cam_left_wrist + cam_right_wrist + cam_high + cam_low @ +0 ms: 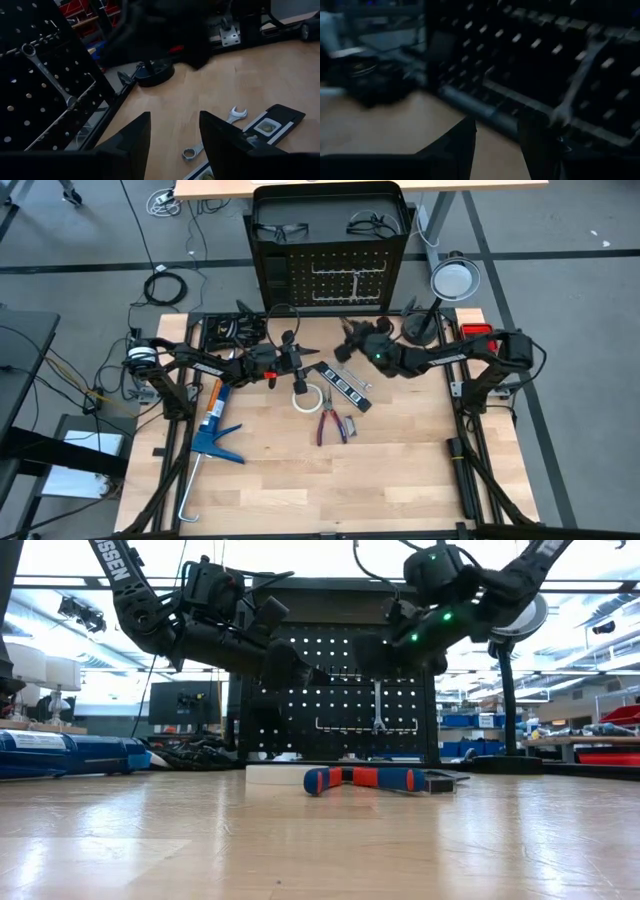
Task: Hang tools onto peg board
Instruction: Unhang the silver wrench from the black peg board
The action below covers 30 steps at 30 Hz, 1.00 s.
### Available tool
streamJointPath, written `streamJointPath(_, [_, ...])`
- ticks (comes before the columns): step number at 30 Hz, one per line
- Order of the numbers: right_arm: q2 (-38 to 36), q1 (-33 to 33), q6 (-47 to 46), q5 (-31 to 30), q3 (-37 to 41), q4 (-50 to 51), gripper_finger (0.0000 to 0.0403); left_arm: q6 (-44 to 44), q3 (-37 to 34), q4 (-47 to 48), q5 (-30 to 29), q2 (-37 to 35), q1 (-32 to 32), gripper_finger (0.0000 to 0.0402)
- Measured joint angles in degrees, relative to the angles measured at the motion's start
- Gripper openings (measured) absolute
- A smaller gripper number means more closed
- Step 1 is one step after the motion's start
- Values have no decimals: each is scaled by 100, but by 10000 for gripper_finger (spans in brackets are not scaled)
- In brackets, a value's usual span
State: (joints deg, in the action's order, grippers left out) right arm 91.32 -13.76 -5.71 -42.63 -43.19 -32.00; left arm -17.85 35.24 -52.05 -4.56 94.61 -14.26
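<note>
The black peg board (330, 275) stands upright at the table's far edge. One silver wrench (47, 70) hangs on it from a hook; it also shows in the right wrist view (577, 85). Two dark-framed glasses (278, 228) (372, 223) lie on the frame's top. On the table lie a white tape roll (307, 398), red-handled pliers (332, 425), a black bar with pale windows (272, 122) and a silver wrench (212, 135). My left gripper (175, 135) is open and empty above the table, near the tape roll. My right gripper (497, 135) is open and empty, close in front of the board.
A large blue caulking gun (212, 435) lies at the table's left. A round lamp (452, 280) on a black stand is at the far right beside the board. A tangle of cables (235, 328) sits at the far left. Bare wood (330, 490) stretches along the near half.
</note>
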Motion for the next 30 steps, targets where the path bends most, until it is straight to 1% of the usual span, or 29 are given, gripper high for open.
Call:
streamJointPath(4, [585, -374, 821, -103, -5, -1498, 154, -6, 0, -2, 0, 0, 0, 172])
streamJointPath(8, [1188, -648, 1327, -338, -216, -2128, 154, -11, 0, 17, -75, 0, 0, 172])
streamJointPath(15, [1900, -971, 1941, -520, -975, -2225, 160, -141, 0, 59, -93, 0, 0, 172])
streamJointPath(18, [1971, -1032, 1943, -923, -1172, -2245, 169, -142, 0, 61, -96, 0, 0, 172])
streamJointPath(22, [1972, -1083, 1932, -994, -1256, -2283, 192, -142, 0, 72, -99, 0, 0, 172])
streamJointPath(24, [1972, -1124, 1819, -986, -1273, -2287, 206, -142, 0, 72, -101, 0, 0, 172])
streamJointPath(27, [1974, -1260, 1352, -981, -1273, -2281, 225, -142, 0, 72, -103, 0, 0, 172])
streamJointPath(30, [1974, -1425, 1079, -865, -1273, -2278, 238, -142, 0, 81, -107, 0, 0, 172])
